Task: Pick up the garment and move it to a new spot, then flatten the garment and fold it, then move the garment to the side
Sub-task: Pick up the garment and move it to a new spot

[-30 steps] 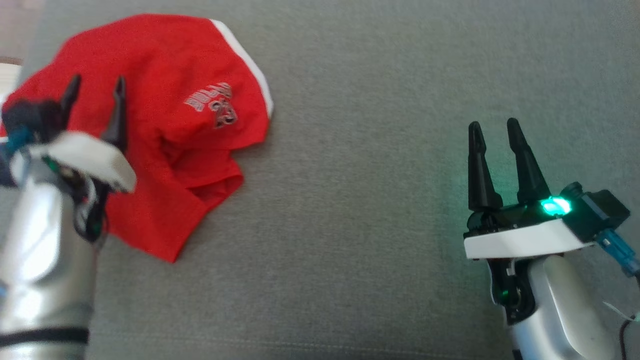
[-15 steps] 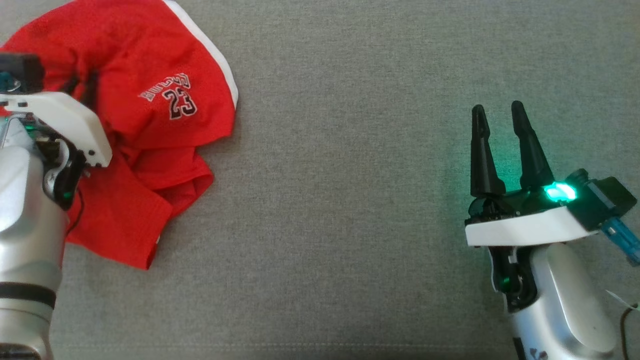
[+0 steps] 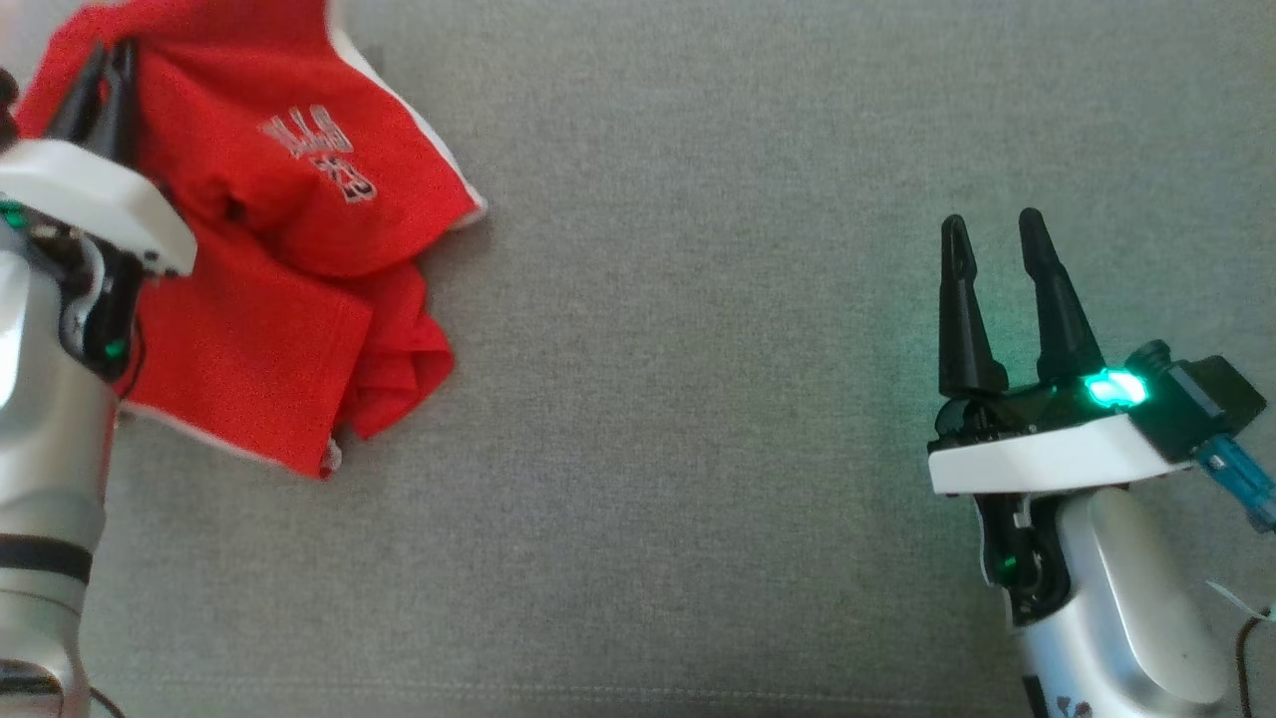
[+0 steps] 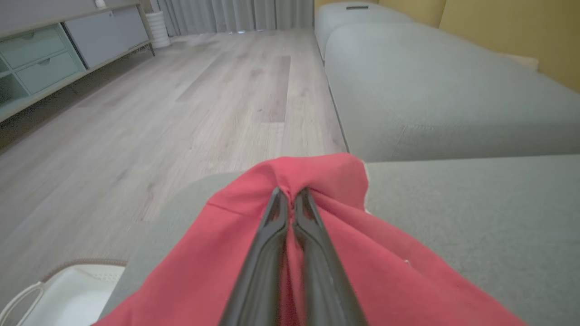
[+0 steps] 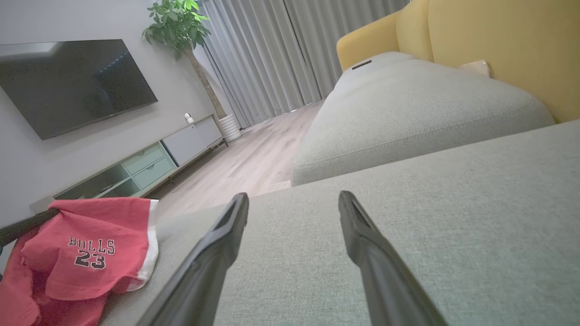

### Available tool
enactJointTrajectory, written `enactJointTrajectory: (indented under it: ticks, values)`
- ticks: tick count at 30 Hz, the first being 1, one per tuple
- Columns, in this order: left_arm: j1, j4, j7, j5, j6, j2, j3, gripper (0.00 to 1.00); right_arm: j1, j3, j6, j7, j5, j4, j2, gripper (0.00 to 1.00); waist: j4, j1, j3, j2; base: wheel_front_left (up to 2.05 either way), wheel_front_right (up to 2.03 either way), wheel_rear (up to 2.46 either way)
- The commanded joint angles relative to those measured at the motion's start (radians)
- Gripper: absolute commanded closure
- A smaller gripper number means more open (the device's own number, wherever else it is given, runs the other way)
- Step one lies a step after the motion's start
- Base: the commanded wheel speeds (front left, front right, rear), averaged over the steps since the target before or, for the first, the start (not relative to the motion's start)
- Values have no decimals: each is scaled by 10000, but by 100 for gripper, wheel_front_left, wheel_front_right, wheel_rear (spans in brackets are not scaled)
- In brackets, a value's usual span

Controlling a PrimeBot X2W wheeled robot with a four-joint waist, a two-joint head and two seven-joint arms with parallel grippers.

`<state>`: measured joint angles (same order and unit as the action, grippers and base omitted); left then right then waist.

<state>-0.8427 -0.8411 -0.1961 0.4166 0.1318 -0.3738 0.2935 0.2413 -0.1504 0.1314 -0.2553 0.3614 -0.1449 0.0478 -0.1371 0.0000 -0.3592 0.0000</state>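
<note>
Garment point(image 3: 289, 259) pinched in left hand point(image 3: 103, 68)

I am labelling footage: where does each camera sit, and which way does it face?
Head view: from the head, down onto the grey sofa seat; left gripper shut on the red Bulls garment, right gripper open.
Left wrist view: along its shut fingers, toward the wooden floor.
Right wrist view: along its open fingers, toward the TV.
All three show the garment.

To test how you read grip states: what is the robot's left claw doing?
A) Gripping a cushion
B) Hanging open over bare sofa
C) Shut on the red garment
C: the left wrist view shows the left claw pinching a fold of the red garment.
</note>
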Motion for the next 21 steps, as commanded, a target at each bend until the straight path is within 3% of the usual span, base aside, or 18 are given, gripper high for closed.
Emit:
enactJointTrajectory:
  ticks: [1,13,21]
  values:
    - [-487,439,-209,87,-15,-634,-384,100,43,-227,-7,-65,66,252,24,0,-67,0,235,0,0,0,0]
    - [217,3867,-628,-129,-501,-508,-631,100,-439,-181,-7,-65,405,71,24,0,-83,0,1609,0,0,0,0]
    - [1114,6223,210,46,-807,60,-92,100,-522,-189,-7,-65,589,103,24,0,612,0,2081,0,0,0,0]
